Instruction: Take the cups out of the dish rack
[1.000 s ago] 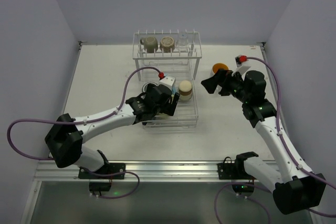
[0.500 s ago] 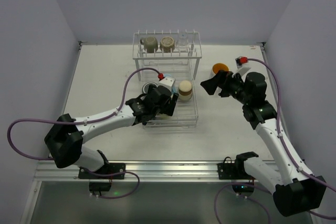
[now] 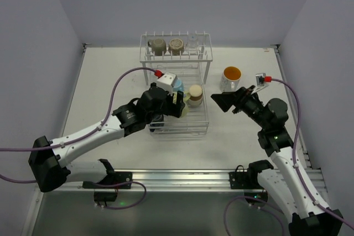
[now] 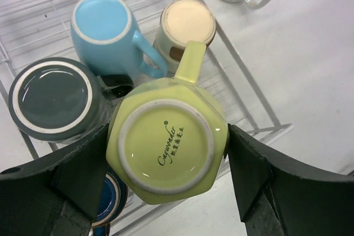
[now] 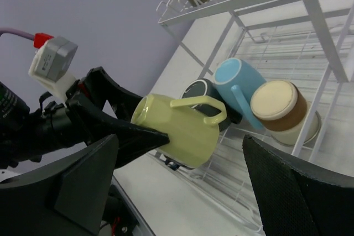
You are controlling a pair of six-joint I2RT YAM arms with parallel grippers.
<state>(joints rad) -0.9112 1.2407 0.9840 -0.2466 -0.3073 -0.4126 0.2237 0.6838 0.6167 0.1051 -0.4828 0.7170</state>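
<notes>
Since a second ago my right tool [image 3: 220, 101] has drawn back, wide and empty; from above, one white cup [image 3: 231, 75] sits on the worktop [image 3: 110, 81] and three cups [image 3: 176, 45] sit atop the rack [image 3: 207, 115]. Left wrist shows my left tool [image 4: 166, 153] clamping the yellow cup [image 4: 166, 136] over the blue cup [image 4: 102, 26] and three neighbours. Right wrist alone shows it clear of the wires, so I judge seven remain.

A white table [image 3: 110, 75] is seen spread under the left hand [image 3: 176, 102] and the right hand [image 3: 223, 101], reaching well beyond both on every side. Pale lilac walls [image 3: 33, 53] are seen far behind and outside the hands. A metal rail [image 3: 177, 178] is fixed along the table's near edge, well short of both hands.
</notes>
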